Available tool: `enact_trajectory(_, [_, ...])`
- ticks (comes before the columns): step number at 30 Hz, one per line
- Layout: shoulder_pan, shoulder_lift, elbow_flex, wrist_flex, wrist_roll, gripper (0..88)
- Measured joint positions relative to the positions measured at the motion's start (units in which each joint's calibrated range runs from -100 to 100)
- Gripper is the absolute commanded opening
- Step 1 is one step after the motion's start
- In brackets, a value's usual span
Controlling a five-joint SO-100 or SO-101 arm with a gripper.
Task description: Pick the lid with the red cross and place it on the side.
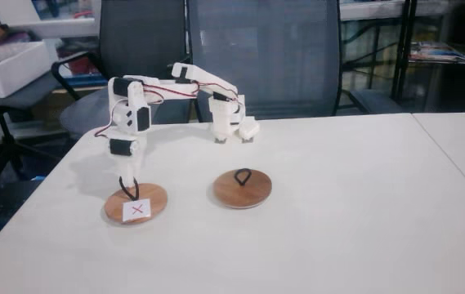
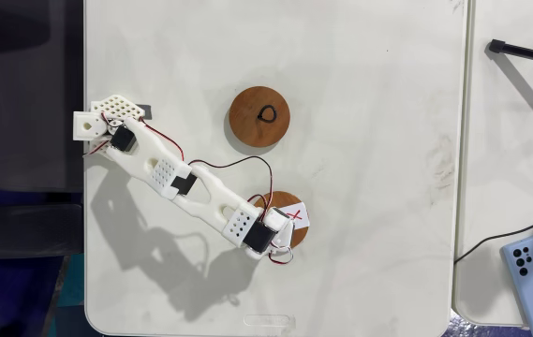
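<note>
My pincer (image 1: 127,186) hangs straight down over the lid w/ the red cross (image 1: 136,203), tips at its black loop handle (image 1: 131,191), so the lid is directly under me & the move turns on a plain vertical lift; can't tell whether the tips are spread or already pinching the loop. Lid sits on the table (image 1: 338,204), left of the plain lid (image 1: 243,189) in the side-on fixed view. Top-down fixed view: arm covers most of the lid (image 2: 292,208) & hides the loop, label (image 2: 298,215) pokes out past my wrist.
</note>
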Motion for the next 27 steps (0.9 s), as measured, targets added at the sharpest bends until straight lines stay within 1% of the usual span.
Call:
enact_trajectory(20, [0.0, -0.4, 0.0, 0.0, 0.1, 0.1])
enact_trajectory(27, [-0.5, -9.6, 0.1, 3.1, 0.2, 0.1])
